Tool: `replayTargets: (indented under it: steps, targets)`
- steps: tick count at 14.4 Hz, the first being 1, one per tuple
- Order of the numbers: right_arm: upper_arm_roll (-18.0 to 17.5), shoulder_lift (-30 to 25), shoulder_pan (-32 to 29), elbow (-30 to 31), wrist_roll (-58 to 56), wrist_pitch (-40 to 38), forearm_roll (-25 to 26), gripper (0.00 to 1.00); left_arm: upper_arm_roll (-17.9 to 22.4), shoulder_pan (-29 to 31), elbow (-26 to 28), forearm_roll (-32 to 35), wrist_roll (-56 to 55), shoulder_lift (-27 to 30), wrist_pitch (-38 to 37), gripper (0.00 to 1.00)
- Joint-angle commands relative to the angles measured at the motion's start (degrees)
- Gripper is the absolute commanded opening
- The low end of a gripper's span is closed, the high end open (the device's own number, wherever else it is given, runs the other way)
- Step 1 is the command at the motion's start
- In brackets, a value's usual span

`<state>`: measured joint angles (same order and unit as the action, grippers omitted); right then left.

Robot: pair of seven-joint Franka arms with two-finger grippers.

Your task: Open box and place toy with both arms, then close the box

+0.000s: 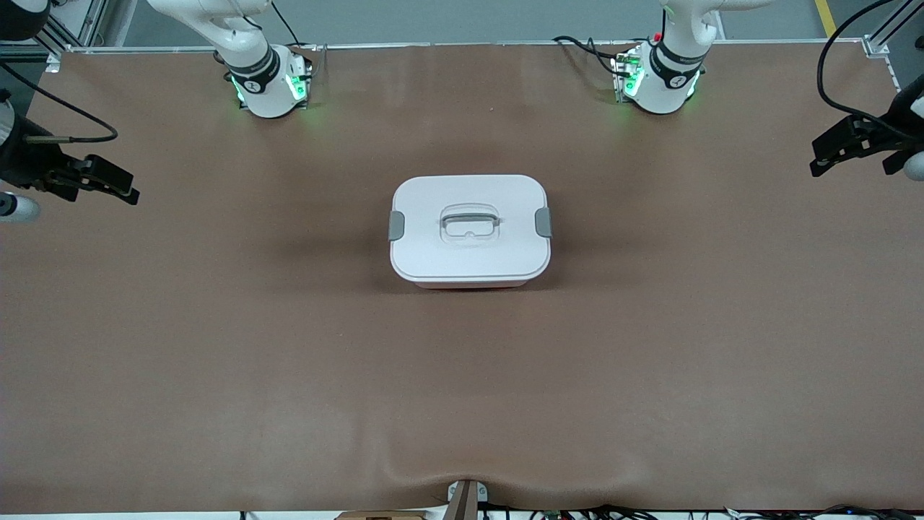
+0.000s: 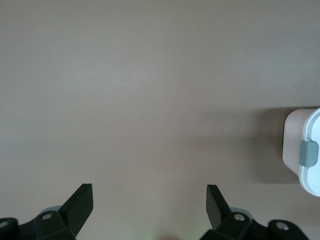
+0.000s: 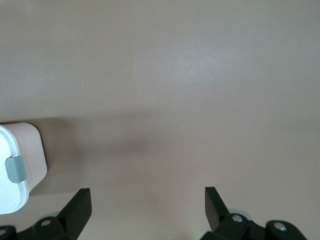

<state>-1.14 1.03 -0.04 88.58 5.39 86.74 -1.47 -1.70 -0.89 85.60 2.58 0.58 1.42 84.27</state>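
The box [image 1: 470,230] stands in the middle of the table, a pale pink tub with its white lid on, the recessed handle [image 1: 470,222] at the centre and a grey clip at each end. The toy is not in view. My left gripper [image 1: 813,157] hangs open and empty over the table's edge at the left arm's end; its wrist view shows open fingers [image 2: 150,200] and one end of the box [image 2: 309,150]. My right gripper [image 1: 134,189] hangs open and empty over the right arm's end, with its fingers spread [image 3: 147,202] and the box's other end [image 3: 17,167] in sight.
The brown table cover [image 1: 462,390] is bare around the box. The two arm bases [image 1: 271,87] [image 1: 660,83] stand along the table's edge farthest from the front camera. Cables and a bracket [image 1: 465,498] lie at the edge nearest the front camera.
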Motion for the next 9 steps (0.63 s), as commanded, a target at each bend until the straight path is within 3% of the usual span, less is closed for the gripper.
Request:
replayTargets:
  steps: [1, 9]
  targets:
    - [0.5, -0.8, -0.9, 0.5, 0.1, -0.2, -0.6, 1.00, 0.6, -0.4, 0.9, -0.8, 2.0, 1.7, -0.2, 1.00]
    - [0.5, -0.8, -1.2, 0.5, 0.0, -0.1, -0.6, 1.00, 2.6, -0.6, 1.4, -1.9, -0.5, 2.8, -0.2, 1.00]
